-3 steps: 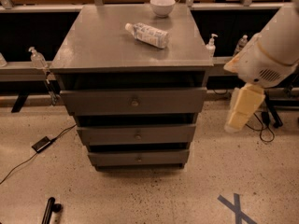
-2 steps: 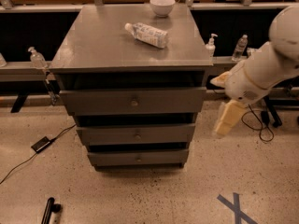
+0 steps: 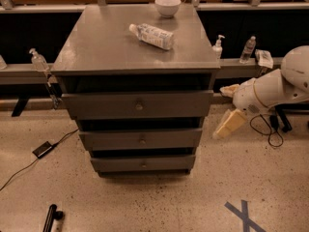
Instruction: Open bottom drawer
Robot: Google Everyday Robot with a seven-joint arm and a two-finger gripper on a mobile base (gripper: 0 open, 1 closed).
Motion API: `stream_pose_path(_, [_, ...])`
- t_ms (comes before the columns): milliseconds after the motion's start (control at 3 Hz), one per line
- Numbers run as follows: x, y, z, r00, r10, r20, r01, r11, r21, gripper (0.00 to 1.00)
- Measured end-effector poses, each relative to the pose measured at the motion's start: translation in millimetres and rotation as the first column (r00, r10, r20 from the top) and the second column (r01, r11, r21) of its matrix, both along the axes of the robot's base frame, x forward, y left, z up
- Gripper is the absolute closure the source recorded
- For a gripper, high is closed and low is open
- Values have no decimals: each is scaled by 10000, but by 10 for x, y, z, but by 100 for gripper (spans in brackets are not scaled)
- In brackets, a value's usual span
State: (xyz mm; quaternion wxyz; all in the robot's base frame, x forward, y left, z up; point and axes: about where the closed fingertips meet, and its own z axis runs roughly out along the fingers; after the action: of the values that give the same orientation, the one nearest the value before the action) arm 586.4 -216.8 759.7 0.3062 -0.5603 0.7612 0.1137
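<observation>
A grey cabinet (image 3: 137,47) with three drawers stands in the middle of the camera view. The bottom drawer (image 3: 116,164) has the slimmest front and a small round knob (image 3: 143,165); it sits pushed in, flush with the frame. My gripper (image 3: 228,106) hangs off the white arm (image 3: 270,91) just right of the cabinet, level with the top and middle drawers. Its two cream fingers (image 3: 231,123) are spread apart with nothing between them. It touches no drawer and is well above and right of the bottom knob.
On the cabinet top lie a plastic bottle (image 3: 152,36) and a white bowl (image 3: 167,6). Small bottles (image 3: 248,49) stand on the ledge behind. A cable and a black box (image 3: 43,149) lie on the floor at the left, and blue tape (image 3: 245,216) marks the floor at the lower right.
The arm has swung left and down, bringing the gripper closer to the cabinet's right side. The drawers, bottle and bowl have not moved.
</observation>
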Motion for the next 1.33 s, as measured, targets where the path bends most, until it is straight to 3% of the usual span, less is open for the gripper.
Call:
stream_pose_path(333, [35, 39, -83, 9998, 121, -139, -120, 9999, 104, 0])
stream_pose_path(667, [232, -70, -356, 9987, -512, -86, 508, 9979, -404, 0])
stream_pose_path(1000, [496, -161, -687, 9924, -1127, 503, 1092, 9918, 669, 0])
stream_pose_path(1333, [505, -525, -1195, 9878, -1429, 616, 1255, 9656, 2278, 0])
